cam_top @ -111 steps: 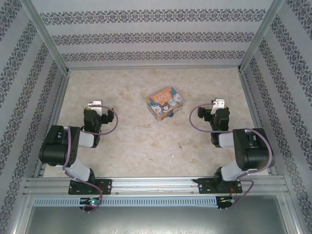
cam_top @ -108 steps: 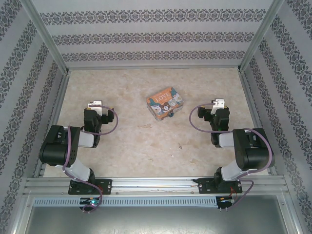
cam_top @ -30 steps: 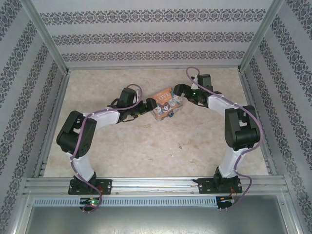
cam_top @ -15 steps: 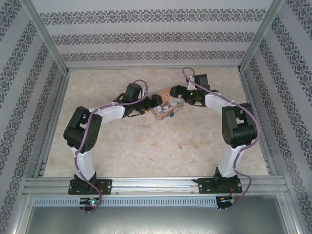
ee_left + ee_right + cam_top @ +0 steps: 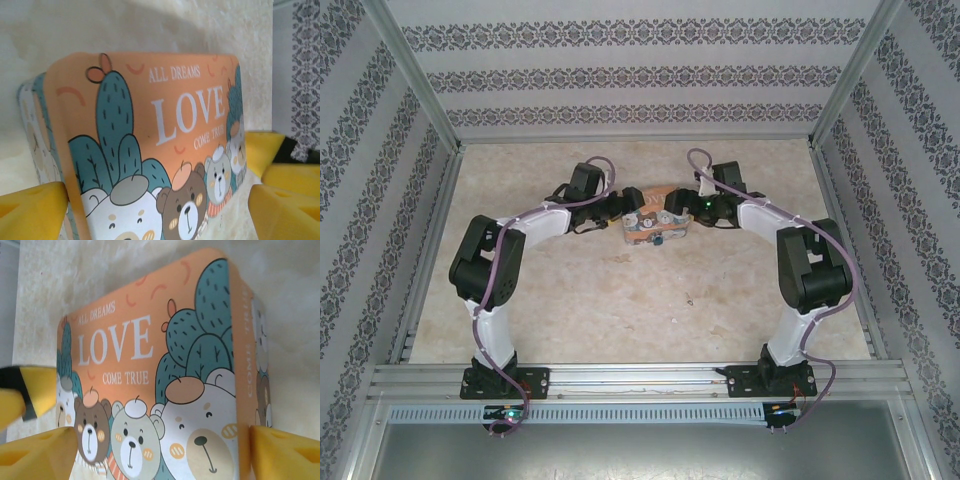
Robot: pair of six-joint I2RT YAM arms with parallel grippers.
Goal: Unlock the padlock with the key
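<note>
The colourful "LOVE" tin (image 5: 655,232) lies at mid-table between both arms. On its near side sits a small blue spot that looks like the padlock (image 5: 661,240). A tiny dark speck, possibly the key (image 5: 689,297), lies apart on the table nearer the arm bases. My left gripper (image 5: 625,210) hangs over the tin's left part. In the left wrist view the gripper (image 5: 157,192) is open and straddles the tin (image 5: 165,115). My right gripper (image 5: 682,208) is over the right part, also open (image 5: 164,432) round the tin (image 5: 150,350), one finger (image 5: 285,455) against its side.
Patterned walls and metal frame rails (image 5: 420,200) close the beige table (image 5: 570,300) on three sides. Each wrist view catches the other gripper's yellow fingers close by: the right's (image 5: 262,150) and the left's (image 5: 37,385). Purple cables loop above both forearms.
Both arms left their folded rest poses and reached in to the tin. Over the last second both grippers closed in over it, and the tin turned and slid a little nearer.
</note>
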